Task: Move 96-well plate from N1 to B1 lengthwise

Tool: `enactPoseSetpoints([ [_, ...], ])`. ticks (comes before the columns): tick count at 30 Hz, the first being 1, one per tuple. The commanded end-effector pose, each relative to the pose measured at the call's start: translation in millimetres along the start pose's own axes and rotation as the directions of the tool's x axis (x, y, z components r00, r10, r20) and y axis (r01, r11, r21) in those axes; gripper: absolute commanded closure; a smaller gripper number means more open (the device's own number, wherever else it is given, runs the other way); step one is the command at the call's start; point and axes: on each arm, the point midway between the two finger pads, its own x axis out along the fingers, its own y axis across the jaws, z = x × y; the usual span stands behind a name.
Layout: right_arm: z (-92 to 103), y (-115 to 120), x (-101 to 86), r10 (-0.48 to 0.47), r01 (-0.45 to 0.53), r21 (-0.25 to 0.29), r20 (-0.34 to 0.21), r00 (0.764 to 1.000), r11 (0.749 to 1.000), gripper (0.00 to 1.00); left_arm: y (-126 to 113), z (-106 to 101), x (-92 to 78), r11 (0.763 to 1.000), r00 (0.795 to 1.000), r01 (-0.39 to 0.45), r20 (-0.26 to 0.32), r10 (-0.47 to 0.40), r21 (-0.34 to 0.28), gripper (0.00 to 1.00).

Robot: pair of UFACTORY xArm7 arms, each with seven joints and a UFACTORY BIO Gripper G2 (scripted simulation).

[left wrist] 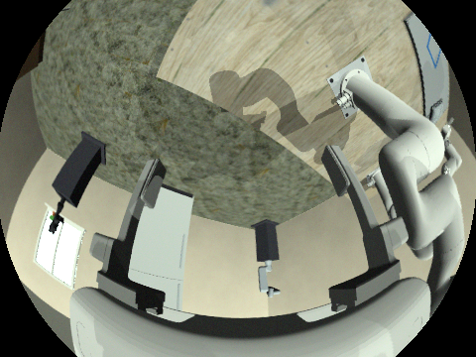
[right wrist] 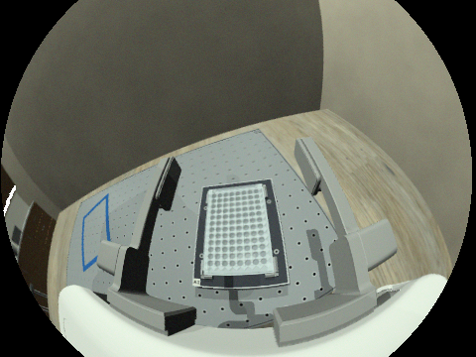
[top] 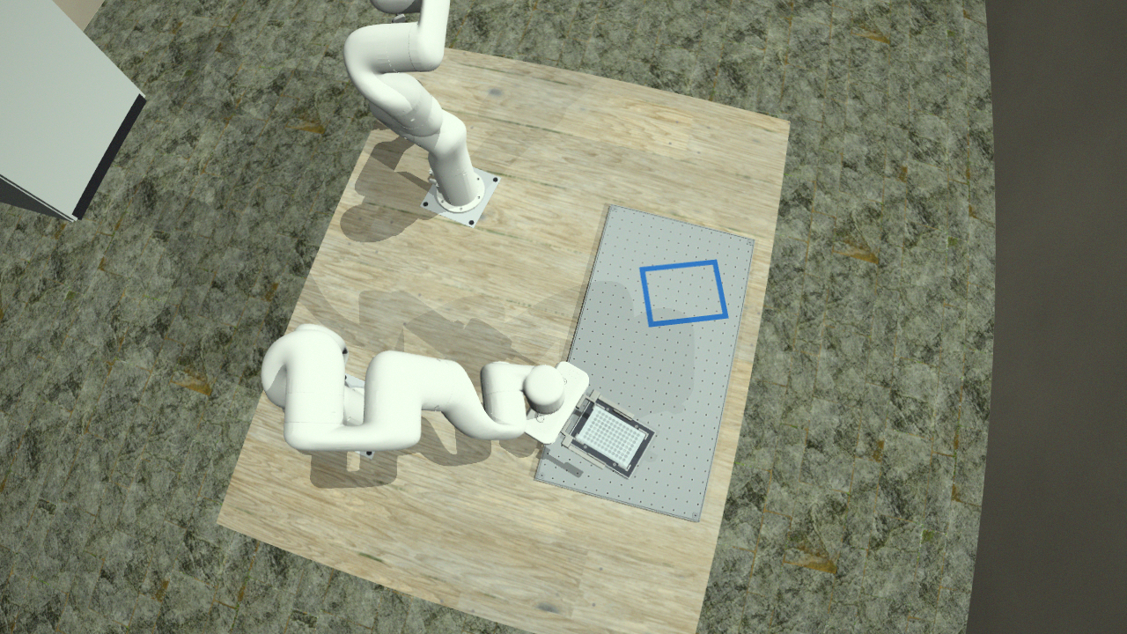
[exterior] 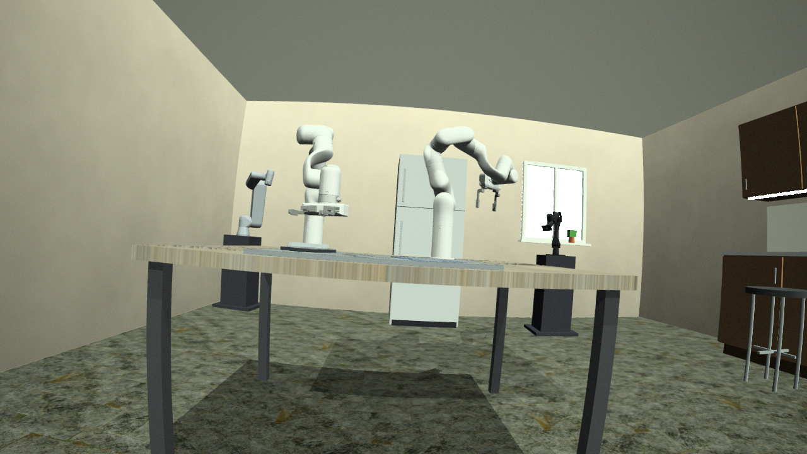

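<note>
The clear 96-well plate [top: 610, 436] [right wrist: 239, 230] sits in the dark plate nest [top: 639, 449] [right wrist: 278, 233], its long side pointing away from the right wrist camera. The blue taped outline [top: 688, 320] [right wrist: 83, 243] has nothing inside it. My right gripper [top: 618, 444] [right wrist: 243, 171] is partly open and empty. It is level and above the nest, with the plate showing between its fingers in the right wrist view; the exterior view shows clear height below it. My left gripper [exterior: 486, 207] [left wrist: 244, 174] is wide open and empty, raised far from the plate.
The nest and outline are on a grey perforated board [top: 669, 489] on the wooden table [top: 473, 535]. The left arm's base [top: 460, 193] stands behind the board, on the outline's side. A fridge [exterior: 429, 304] and two pedestals with small arms stand beyond the table.
</note>
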Motion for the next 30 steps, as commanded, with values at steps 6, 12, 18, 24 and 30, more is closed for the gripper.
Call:
enactPoseSetpoints([
  [6,-14.2,17,3.8,-0.002,0.002,-0.001,0.007,1.0,1.0,0.63,1,0,-1.1,1.0,1.0,-0.003,0.001,0.003,0.0,0.0],
  [12,-14.2,17,3.8,-0.002,0.002,-0.001,0.007,1.0,1.0,0.63,1,0,-1.1,1.0,1.0,-0.003,0.001,0.003,0.0,0.0],
  [18,-17.5,17,3.9,-0.002,0.002,-0.001,0.007,1.0,1.0,0.63,1,0,-1.1,1.0,1.0,-0.003,0.001,0.003,0.0,0.0],
  [24,-24.2,17,3.9,-0.002,0.002,-0.001,0.007,1.0,1.0,0.63,1,0,-1.1,1.0,1.0,-0.003,0.001,0.003,0.0,0.0],
  [30,-34.2,17,4.0,-0.002,0.002,-0.001,0.007,1.0,1.0,0.63,1,0,-1.1,1.0,1.0,-0.003,0.001,0.003,0.0,0.0],
])
